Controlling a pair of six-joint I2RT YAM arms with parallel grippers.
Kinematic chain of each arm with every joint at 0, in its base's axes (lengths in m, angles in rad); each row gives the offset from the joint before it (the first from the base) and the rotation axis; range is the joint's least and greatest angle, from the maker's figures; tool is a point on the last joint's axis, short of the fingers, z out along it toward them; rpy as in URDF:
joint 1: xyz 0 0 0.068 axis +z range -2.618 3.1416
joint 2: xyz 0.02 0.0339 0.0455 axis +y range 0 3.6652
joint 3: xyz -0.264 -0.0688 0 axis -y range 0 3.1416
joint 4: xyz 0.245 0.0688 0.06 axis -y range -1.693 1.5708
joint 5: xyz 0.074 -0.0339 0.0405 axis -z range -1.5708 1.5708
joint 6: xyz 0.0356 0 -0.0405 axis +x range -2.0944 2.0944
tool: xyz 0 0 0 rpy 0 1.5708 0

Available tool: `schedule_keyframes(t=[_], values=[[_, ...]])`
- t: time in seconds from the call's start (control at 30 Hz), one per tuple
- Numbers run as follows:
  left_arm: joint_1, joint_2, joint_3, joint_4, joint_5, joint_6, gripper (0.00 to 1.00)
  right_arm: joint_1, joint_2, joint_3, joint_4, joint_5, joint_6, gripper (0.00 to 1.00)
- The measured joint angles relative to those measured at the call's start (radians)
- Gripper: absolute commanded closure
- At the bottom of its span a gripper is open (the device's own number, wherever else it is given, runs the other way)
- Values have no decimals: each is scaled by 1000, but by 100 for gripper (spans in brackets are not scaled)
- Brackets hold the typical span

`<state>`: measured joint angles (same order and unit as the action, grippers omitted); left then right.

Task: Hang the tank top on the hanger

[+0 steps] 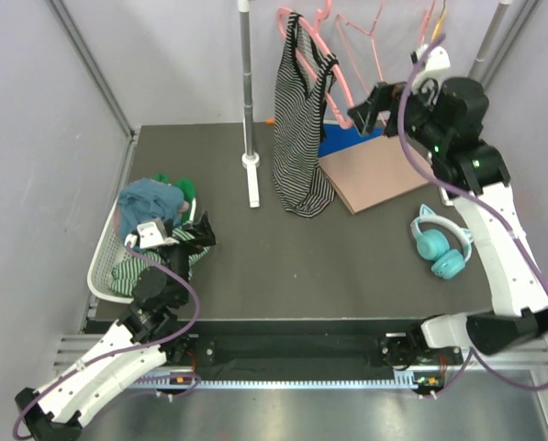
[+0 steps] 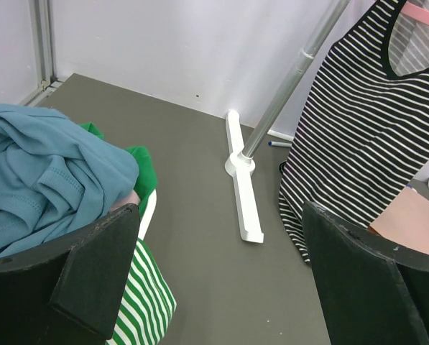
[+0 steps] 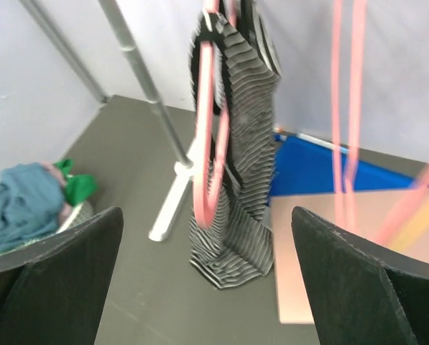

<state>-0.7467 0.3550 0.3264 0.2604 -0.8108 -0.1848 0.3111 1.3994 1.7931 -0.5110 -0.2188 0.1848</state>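
The black-and-white striped tank top (image 1: 299, 138) hangs on the thick pink hanger (image 1: 321, 57) from the rail at the back, its hem bunched on the table. My right gripper (image 1: 367, 110) is open just right of the hanger, apart from it. In the right wrist view the tank top (image 3: 243, 151) and hanger (image 3: 207, 144) hang ahead between the wide jaws of that gripper (image 3: 207, 287). My left gripper (image 1: 193, 237) is open and empty low by the basket. Its wrist view has the tank top (image 2: 365, 136) at the right and the clothes in the basket at the left.
A white basket (image 1: 101, 266) at the left holds a teal-blue cloth (image 1: 150, 197) and a green-and-white striped garment (image 2: 139, 302). The rack pole (image 1: 247, 83) stands on a white foot (image 1: 253, 184). A pinkish board (image 1: 374, 175), teal headphones (image 1: 439, 243) and thin pink wire hangers (image 1: 365, 37) are at the right.
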Motion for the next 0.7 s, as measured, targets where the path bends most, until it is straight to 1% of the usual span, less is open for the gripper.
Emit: schedule_keyframes(t=[0.03, 0.17, 0.27, 0.37, 0.53, 0.7], values=[[0, 0, 0, 0, 1, 0, 1, 1, -42, -49, 11, 21, -3, 0], [0, 0, 0, 0, 9, 1, 1, 6, -275, -348, 113, 98, -13, 0], [0, 2, 0, 1, 23, 3, 1, 8, -448, -565, 195, 130, -18, 0], [0, 11, 0, 2, 45, 7, 1, 9, -578, -738, 251, 151, -19, 0], [0, 45, 0, 2, 73, 16, 1, 10, -722, -983, 317, 182, -29, 0], [0, 89, 0, 2, 90, 20, 1, 10, -801, -1150, 349, 235, -33, 0]])
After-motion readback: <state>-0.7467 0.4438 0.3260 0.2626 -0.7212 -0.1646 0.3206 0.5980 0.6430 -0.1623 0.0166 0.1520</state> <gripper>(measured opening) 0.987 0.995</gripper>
